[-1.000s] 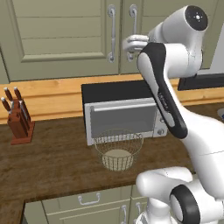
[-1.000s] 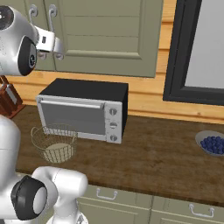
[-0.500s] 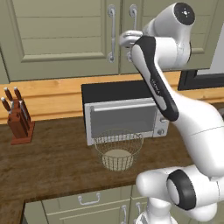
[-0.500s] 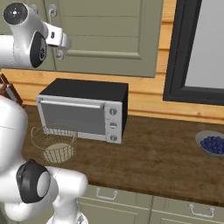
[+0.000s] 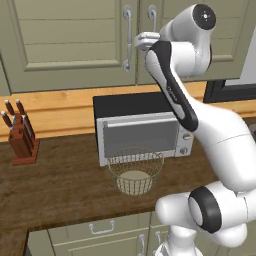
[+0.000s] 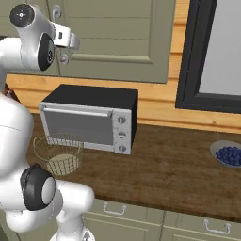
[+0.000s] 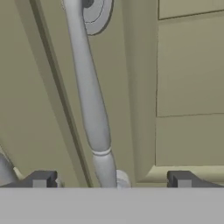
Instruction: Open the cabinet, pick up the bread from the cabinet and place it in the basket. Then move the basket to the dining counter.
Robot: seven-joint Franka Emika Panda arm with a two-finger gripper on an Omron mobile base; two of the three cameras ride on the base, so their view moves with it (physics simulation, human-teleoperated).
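Closest to me, on the dark wood worktop (image 5: 60, 185), the basket (image 5: 135, 170) sits with nothing in it, just in front of the toaster oven (image 5: 142, 131); a knife block (image 5: 21, 137) stands well off to the left, and a bowl of blueberries (image 6: 229, 154) off to the right. Above and behind, the arm is raised to the cabinet (image 5: 70, 45), whose two doors are both closed, so the bread must be inside (I can't see it). The gripper (image 7: 111, 180) is spread wide, its tips either side of the right door's bar handle (image 7: 89, 100), with the handle between them but not pinched. This looks like the opening step; next it needs to close on the handle and pull the door outward.
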